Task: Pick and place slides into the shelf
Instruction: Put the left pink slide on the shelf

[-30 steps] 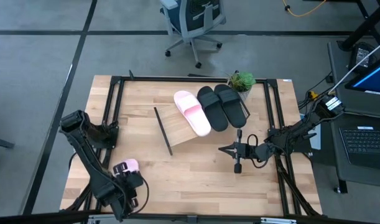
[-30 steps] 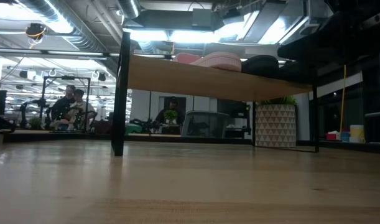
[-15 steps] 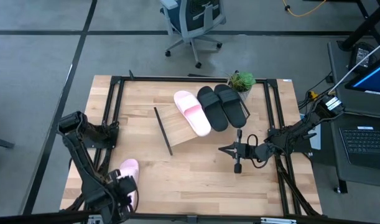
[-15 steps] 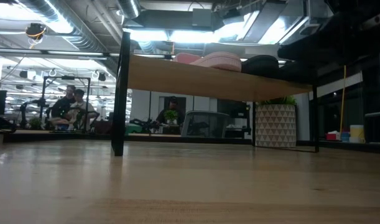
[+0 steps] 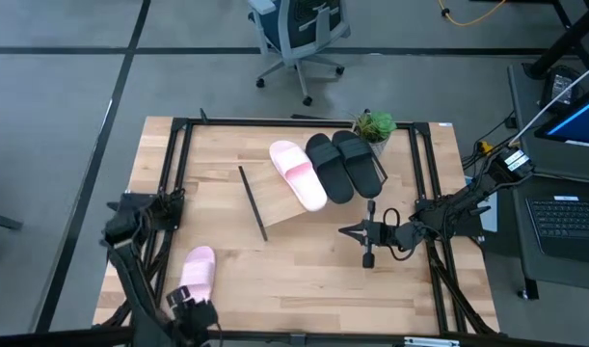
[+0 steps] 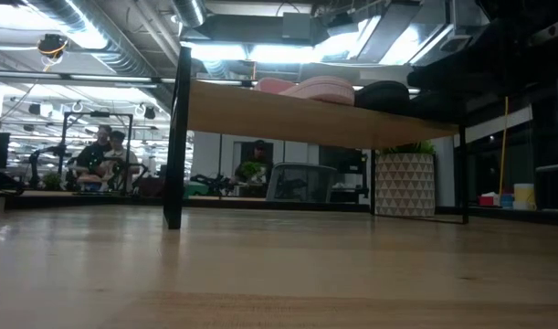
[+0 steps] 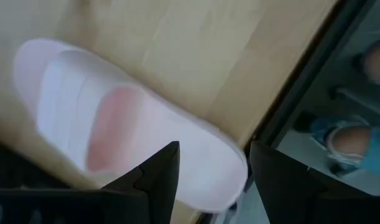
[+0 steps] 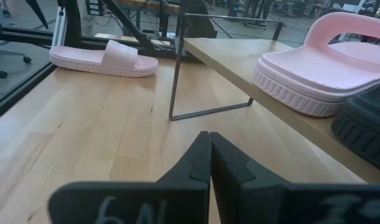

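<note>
One light pink slide lies flat on its sole at the table's near left, and also shows in the left wrist view and the right wrist view. My left gripper is open and points down over the slide's near end, fingers apart on either side of it. The shelf carries a second pink slide and two black slides. My right gripper is shut and points level at the shelf from the right.
A potted plant stands behind the shelf at the far right. A black frame runs around the tabletop. Bare wood lies between the shelf and the near edge. An office chair stands beyond the far edge.
My left gripper has moved toward the table's near edge, uncovering the pink slide, which now shows except for its near end. The slide has stayed where it was. The gripper stays open.
</note>
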You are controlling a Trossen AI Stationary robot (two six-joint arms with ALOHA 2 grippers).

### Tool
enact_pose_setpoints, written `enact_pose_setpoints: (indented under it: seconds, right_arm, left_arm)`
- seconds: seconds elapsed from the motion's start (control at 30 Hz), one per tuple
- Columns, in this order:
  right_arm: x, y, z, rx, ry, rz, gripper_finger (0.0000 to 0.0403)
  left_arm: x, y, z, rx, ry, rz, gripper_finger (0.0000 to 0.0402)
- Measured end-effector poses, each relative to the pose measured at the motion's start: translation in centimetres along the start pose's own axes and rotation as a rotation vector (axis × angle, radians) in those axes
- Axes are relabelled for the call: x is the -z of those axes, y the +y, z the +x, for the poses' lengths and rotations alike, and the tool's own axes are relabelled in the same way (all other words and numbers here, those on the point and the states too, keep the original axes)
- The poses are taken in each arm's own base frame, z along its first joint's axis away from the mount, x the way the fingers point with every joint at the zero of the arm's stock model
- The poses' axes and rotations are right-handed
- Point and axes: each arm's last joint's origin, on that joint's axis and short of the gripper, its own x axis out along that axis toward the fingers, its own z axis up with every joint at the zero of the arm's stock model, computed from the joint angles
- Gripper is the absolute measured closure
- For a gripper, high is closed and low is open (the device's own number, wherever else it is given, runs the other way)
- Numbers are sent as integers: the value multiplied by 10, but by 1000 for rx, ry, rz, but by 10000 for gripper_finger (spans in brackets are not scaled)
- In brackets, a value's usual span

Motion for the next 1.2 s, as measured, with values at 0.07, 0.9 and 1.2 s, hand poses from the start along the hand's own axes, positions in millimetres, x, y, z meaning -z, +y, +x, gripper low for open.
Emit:
enact_pose_setpoints:
  seconds: [0.07,0.9,1.2]
  right_arm:
    - [0,0,0,0,0,0,396]
    - [0,0,0,1,-1,2,396]
    - [0,0,0,1,-1,-2,396]
  left_arm:
    - [3,-5,-4,-68,-6,3,214]
    - [1,-20,5,-47,-37,80,214]
    - [0,-11,5,-135,-33,98,214]
